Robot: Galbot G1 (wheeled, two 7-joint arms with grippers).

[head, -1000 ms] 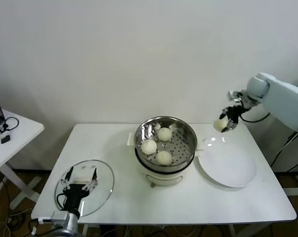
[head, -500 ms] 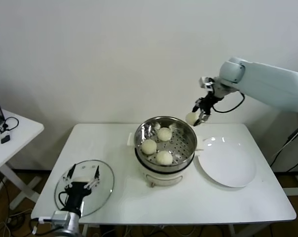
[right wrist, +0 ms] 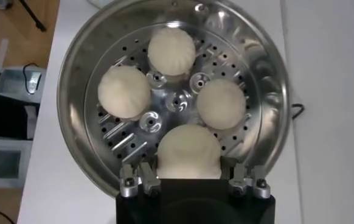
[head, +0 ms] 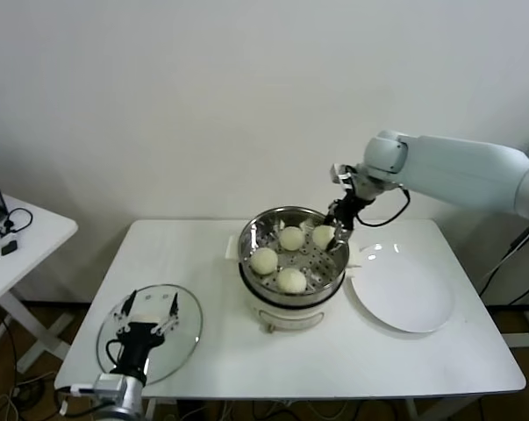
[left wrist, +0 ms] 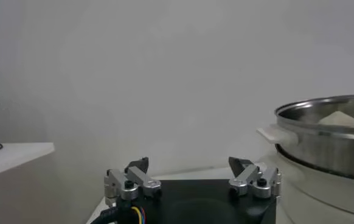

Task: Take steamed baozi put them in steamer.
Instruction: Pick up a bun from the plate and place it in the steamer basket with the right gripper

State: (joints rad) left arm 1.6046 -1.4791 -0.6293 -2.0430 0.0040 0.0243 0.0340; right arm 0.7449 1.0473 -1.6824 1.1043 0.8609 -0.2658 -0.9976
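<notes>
Looking down from my head, I see a white table (head: 246, 351) against a plain pale wall (head: 203, 96), the steamer (head: 292, 263) at its middle, a glass lid (head: 181, 338) toward my left and a white plate (head: 409, 298) toward my right. My right gripper (head: 338, 230) hangs over the steamer's far rim. At my left wrist, my left gripper (left wrist: 192, 182) stands wide open, holding nothing, the steamer beside it. At my right wrist, my jaws clamp one steamed baozi (right wrist: 189, 152) above the steamer's perforated floor, three more lying inside. No writing is readable.

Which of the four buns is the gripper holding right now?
The bun by the steamer's right rim, clamped in the right gripper; the other three lie free.
</notes>
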